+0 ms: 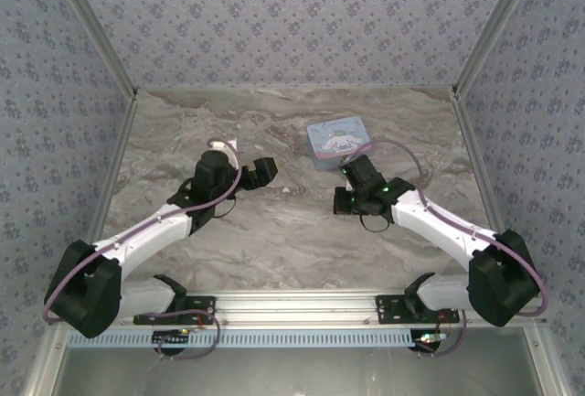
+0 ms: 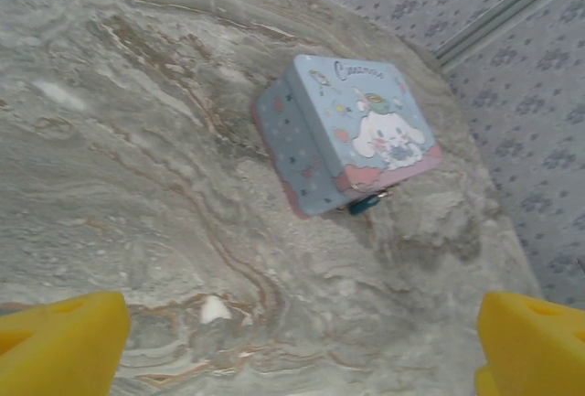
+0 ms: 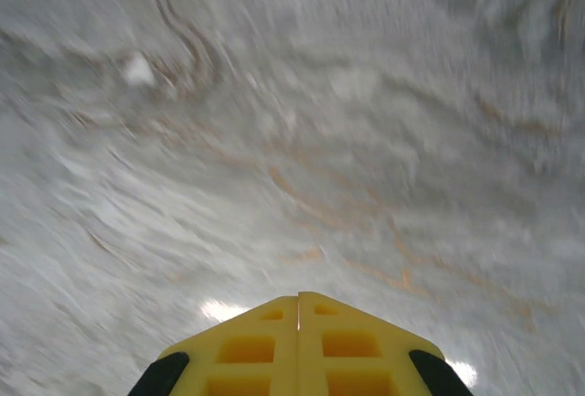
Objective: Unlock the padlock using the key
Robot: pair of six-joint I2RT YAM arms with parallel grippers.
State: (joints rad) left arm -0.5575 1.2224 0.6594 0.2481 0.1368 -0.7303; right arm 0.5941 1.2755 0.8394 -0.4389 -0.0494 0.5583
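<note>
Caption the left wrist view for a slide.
Open left pincer faces a cartoon tin, teal padlock at its edge.

White arm links (image 1: 146, 231), black joints (image 1: 87, 288), pinkish cables (image 1: 413, 155), yellow ribbed jaws.

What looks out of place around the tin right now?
Nothing is spilled or broken. The tin sits turned at an angle to the table's edges, with the padlock sticking out at its lower edge. A small white fleck lies on the table between the tin and the open left gripper. The right wrist view is blurred.
</note>
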